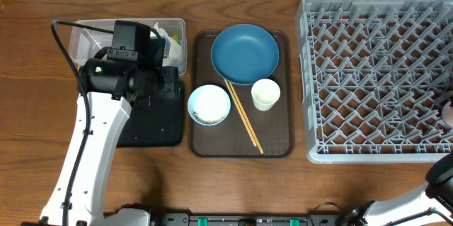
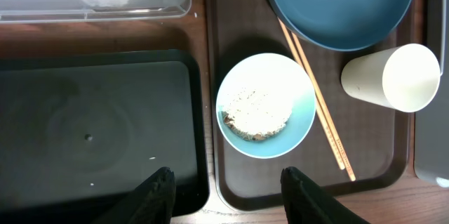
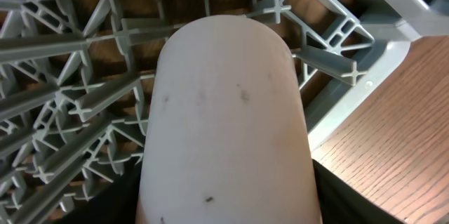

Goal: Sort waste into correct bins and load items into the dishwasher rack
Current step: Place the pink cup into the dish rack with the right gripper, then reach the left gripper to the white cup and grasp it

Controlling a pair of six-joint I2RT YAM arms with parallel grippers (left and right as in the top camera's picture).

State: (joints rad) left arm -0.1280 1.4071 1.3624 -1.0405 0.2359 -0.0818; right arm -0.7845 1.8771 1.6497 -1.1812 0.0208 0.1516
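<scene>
At the desk's far left corner stands the clear tub (image 1: 88,38), with the crumpled napkin (image 1: 167,29) and a scrap of yellow-green wrapper (image 1: 174,40) at its right end. Just in front of it, toward the near edge, lies the black tray (image 2: 91,133), largely covered from above by the left arm. The left pincer (image 2: 228,199) hangs released and empty above the seam between the black tray and the brown serving tray (image 1: 277,137).

On the serving tray, the blue plate (image 1: 245,54) fills the far end. The light blue bowl (image 2: 265,104) sits at the tray's left edge, holding rice-like scraps (image 2: 256,112). The chopsticks (image 1: 244,116) run diagonally from under the plate toward the near right corner, between the bowl and the upright pale cup (image 1: 265,93).

The grey dishwasher rack (image 1: 379,77) takes up the desk's right side. In the right wrist view the pinkish cup (image 3: 224,119) lies over the rack's lattice near its edge, with bare desk beside it. The cup fills the right pincer (image 3: 228,206); whether it is clenched on the cup or has let go, I cannot tell.
</scene>
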